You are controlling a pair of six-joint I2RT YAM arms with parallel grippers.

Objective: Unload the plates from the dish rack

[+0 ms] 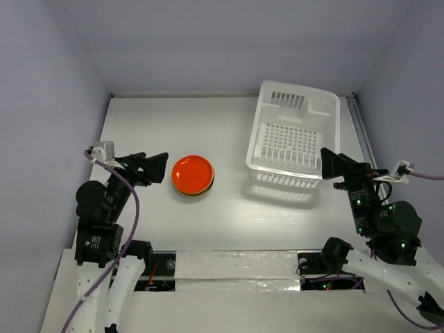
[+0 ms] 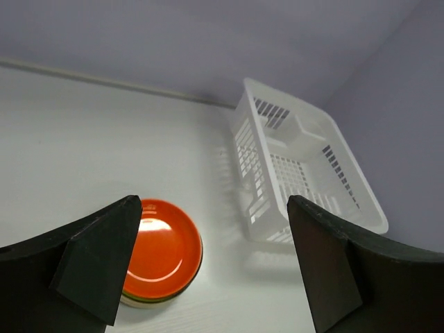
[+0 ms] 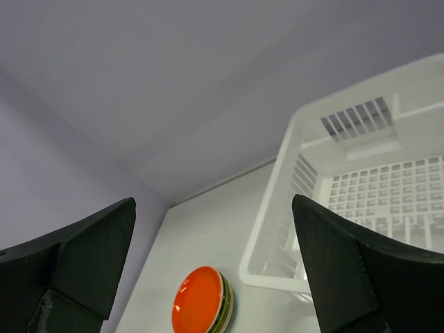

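The left gripper point(image 1: 159, 166) is held with its jaws spread wide and nothing is grasped. It is placed just beside the plates point(image 1: 193, 176). These are piled in one stack on the table point(image 1: 139, 132), the orange-red one on top, left of the dish rack point(image 1: 284, 179) and apart from it. The right gripper point(image 1: 326, 165) is likewise spread wide and nothing is grasped; it is near the rack's front right corner.

top view from above, wrist views low, sharing dish rack point(image 1: 281, 179)
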